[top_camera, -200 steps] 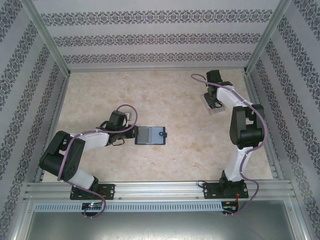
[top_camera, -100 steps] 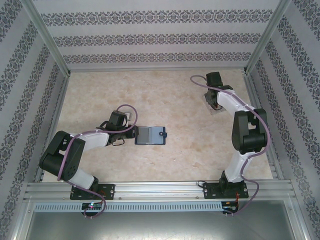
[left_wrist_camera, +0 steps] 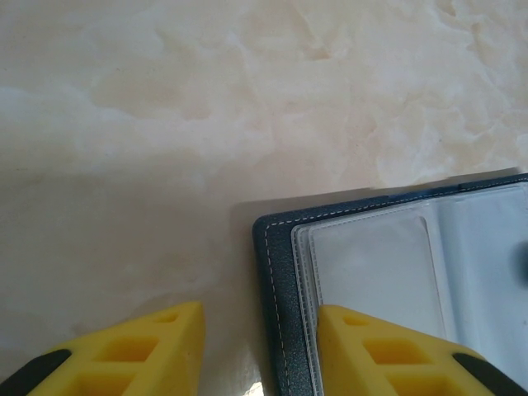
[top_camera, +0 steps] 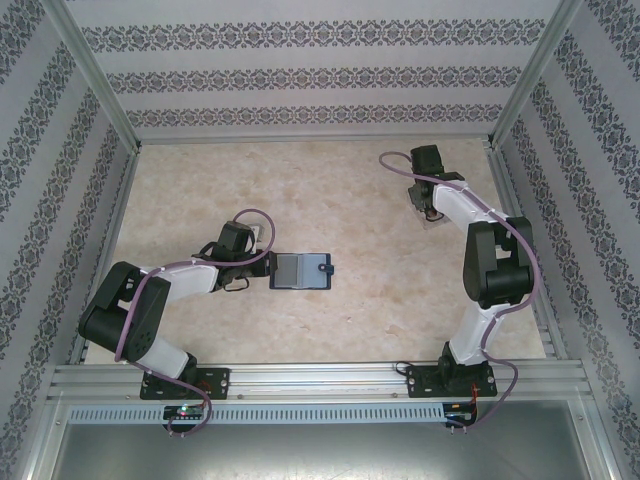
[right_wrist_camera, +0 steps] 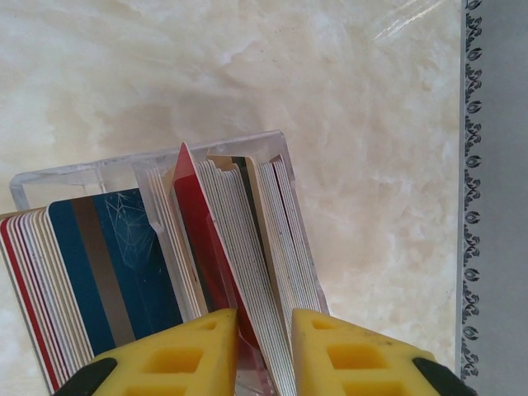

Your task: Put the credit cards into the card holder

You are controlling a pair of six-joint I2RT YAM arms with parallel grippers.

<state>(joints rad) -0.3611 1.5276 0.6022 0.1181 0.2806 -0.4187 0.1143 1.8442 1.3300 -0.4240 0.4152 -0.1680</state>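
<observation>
The card holder (top_camera: 300, 270) lies open and flat mid-table, navy with clear sleeves (left_wrist_camera: 371, 272) inside. My left gripper (top_camera: 262, 265) is open at its left edge (left_wrist_camera: 260, 318): one yellow finger (left_wrist_camera: 140, 346) over bare table, the other (left_wrist_camera: 379, 346) over the sleeves. At the back right, my right gripper (top_camera: 431, 208) reaches down into a clear slotted case (right_wrist_camera: 82, 172) full of credit cards. Its fingers (right_wrist_camera: 264, 318) are closing on a slanted bundle of whitish cards (right_wrist_camera: 239, 231) fronted by a red one (right_wrist_camera: 194, 214). A dark blue card (right_wrist_camera: 124, 264) faces up in the slot to the left.
The patterned right wall (right_wrist_camera: 495, 198) stands close beside the clear case. Marble-look tabletop (top_camera: 350, 200) spreads between the two arms. A metal rail (top_camera: 320, 380) runs along the near edge.
The right arm has risen slightly over the clear case, covering it from above, and its jaws have narrowed around the cards. The left arm and the card holder have not moved.
</observation>
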